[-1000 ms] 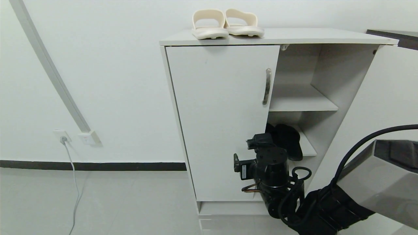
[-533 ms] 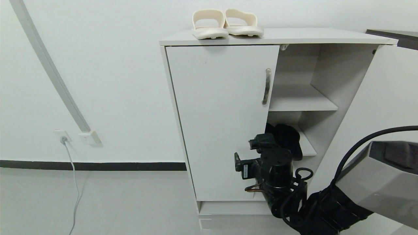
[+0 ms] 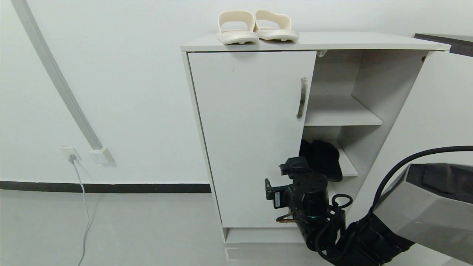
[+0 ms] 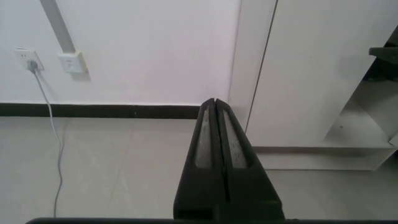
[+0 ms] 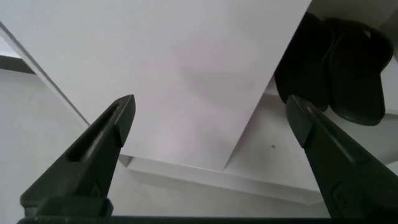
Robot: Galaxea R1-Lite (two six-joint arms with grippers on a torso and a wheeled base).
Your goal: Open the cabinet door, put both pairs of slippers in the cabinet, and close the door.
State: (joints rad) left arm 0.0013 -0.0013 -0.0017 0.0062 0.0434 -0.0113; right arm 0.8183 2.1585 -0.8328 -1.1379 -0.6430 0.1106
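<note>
Cabinet (image 3: 251,147) against wall (image 3: 129,92), grey floor (image 3: 147,229), cream slippers (image 3: 257,27) on top, left jaws together, right jaws apart

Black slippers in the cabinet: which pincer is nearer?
Right. The right pincer, open, sits in front of the closed door, to the left of the black slippers on their shelf. The left pincer, shut, is well back from the cabinet, on the closed-door side.

Counted: one cabinet (image 3: 369,40) with two doors (image 3: 251,140), one handle (image 3: 302,98) and two shelves (image 3: 340,114). Cream slippers (image 3: 236,27): two. Black slippers (image 5: 357,74): two. Wall sockets (image 3: 99,156): two. Cable (image 3: 85,207): one.
</note>
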